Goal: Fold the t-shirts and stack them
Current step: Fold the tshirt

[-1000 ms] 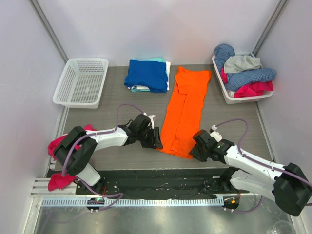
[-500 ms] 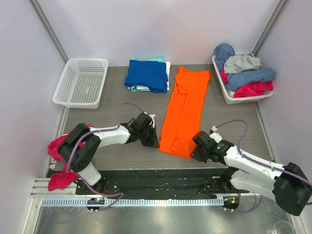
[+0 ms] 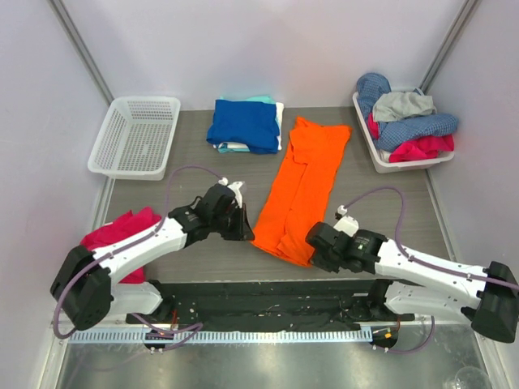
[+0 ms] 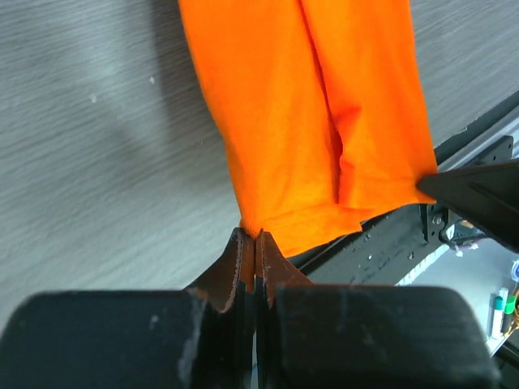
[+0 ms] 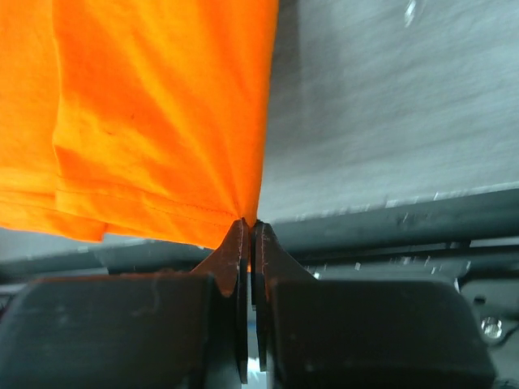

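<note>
Tightly, left pincer (image 4: 249, 234), right pincer (image 5: 249, 224), gripping orange t-shirt (image 3: 304, 182) (hem)

The top camera hangs high behind the arm bases (image 3: 381, 301), which lie along the bottom of its frame. It looks steeply down and forward over the whole bench (image 3: 195, 162) from far off, with the walls (image 3: 243, 49) closing the top. Each wrist camera sits just behind its own claw, the left claw (image 4: 249, 243) and the right claw (image 5: 250, 235) rising from bottom centre, and looks forward over it from very close at a small patch of bench. All three views share the near hem of the orange shirt (image 3: 304, 186), which lies at lower centre in the top view and fills the upper frame at both wrists.
</note>
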Motion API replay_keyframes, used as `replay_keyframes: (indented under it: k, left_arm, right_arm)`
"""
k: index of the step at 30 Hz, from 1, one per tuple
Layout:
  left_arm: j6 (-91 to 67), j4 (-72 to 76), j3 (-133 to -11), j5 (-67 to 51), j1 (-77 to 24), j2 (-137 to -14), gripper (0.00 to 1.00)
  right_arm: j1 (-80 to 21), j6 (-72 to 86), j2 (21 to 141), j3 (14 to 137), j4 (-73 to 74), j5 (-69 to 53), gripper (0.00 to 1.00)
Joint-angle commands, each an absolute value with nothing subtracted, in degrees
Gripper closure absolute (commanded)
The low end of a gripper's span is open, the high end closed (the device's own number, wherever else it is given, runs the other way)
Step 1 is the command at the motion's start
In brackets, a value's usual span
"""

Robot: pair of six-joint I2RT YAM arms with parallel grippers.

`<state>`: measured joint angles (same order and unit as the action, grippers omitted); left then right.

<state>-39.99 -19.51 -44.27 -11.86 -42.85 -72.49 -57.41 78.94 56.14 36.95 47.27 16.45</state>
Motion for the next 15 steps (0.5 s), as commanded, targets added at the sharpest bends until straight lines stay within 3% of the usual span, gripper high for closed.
replay_keyframes:
  k: [1, 11, 15]
  left_arm:
    - [-40.69, -25.75, -41.93, -9.67, -44.12, -66.80, 1.00]
    - [-48.51, -28.83, -37.97, -6.24, -49.92, -56.52, 1.00]
    - [-47.30, -30.32, -41.04, -1.95, -49.92, -55.63, 1.00]
  right_arm:
    - [-65.73, 87.00, 57.74, 41.65, 53.61, 22.84, 0.99]
    - [-86.29, 103.87, 68.98, 50.62, 59.15, 32.32, 0.99]
    - [-87.71, 106.34, 68.73, 50.80, 58.28, 37.17, 0.99]
